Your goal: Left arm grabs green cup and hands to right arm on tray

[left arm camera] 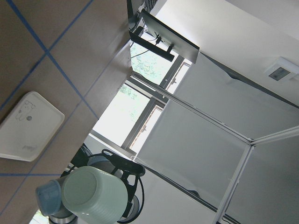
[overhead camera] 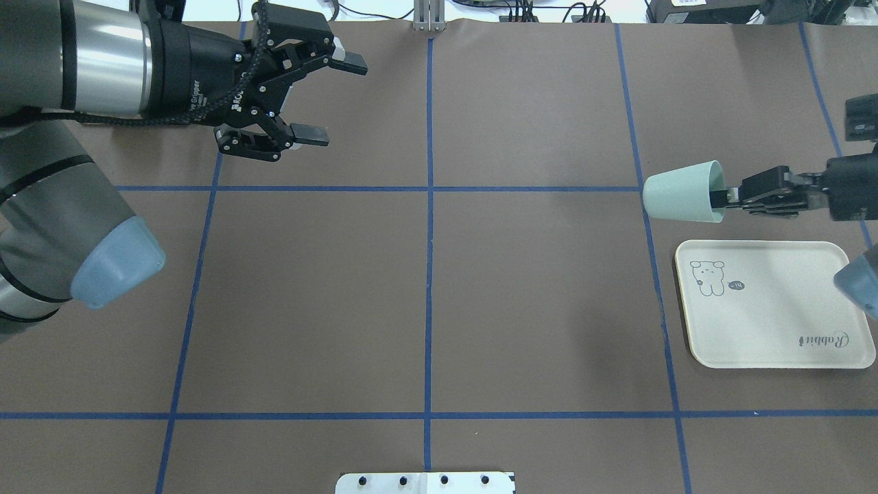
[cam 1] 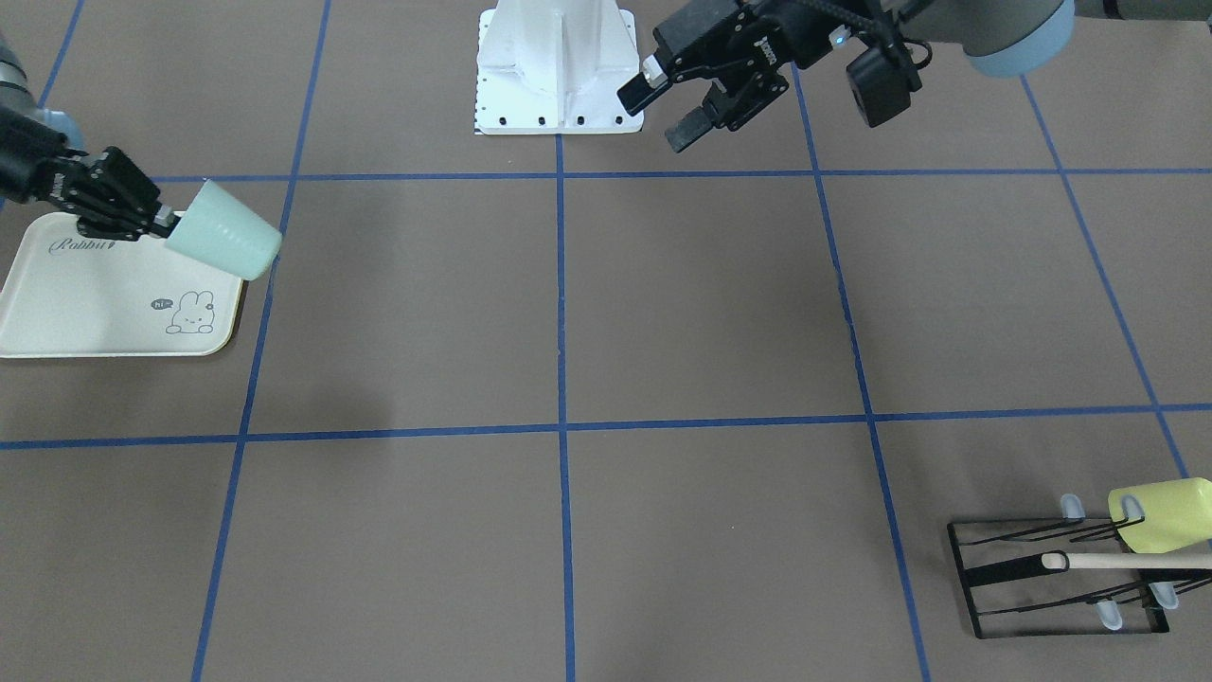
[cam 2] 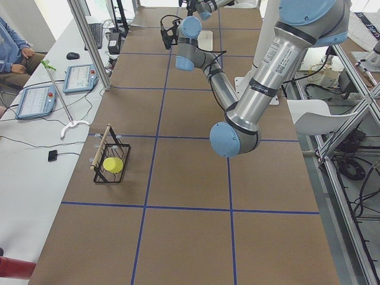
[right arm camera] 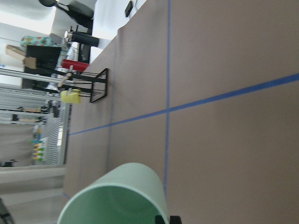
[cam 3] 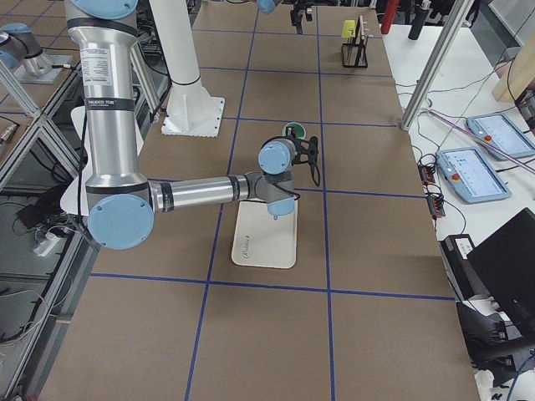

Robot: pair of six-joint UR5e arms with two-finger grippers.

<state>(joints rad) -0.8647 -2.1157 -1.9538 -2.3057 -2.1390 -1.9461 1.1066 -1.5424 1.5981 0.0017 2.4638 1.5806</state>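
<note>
The pale green cup [overhead camera: 681, 193] lies on its side in the air, its mouth toward my right gripper [overhead camera: 721, 199], which is shut on its rim. It hangs by the far inner corner of the cream Rabbit tray [overhead camera: 775, 322]. In the front view the cup [cam 1: 224, 243] overlaps the corner of the tray [cam 1: 95, 313], with the right gripper [cam 1: 169, 222] behind it. My left gripper [overhead camera: 335, 101] is open and empty, far off across the table; it also shows in the front view [cam 1: 668, 114]. The left wrist view shows the cup's bottom [left arm camera: 93, 192].
A black wire rack [cam 1: 1042, 578] with a yellow-green cup [cam 1: 1167, 514] and a wooden stick [cam 1: 1127, 561] stands at the table's far corner on my left side. The white robot base [cam 1: 559, 66] sits mid-table on my edge.
</note>
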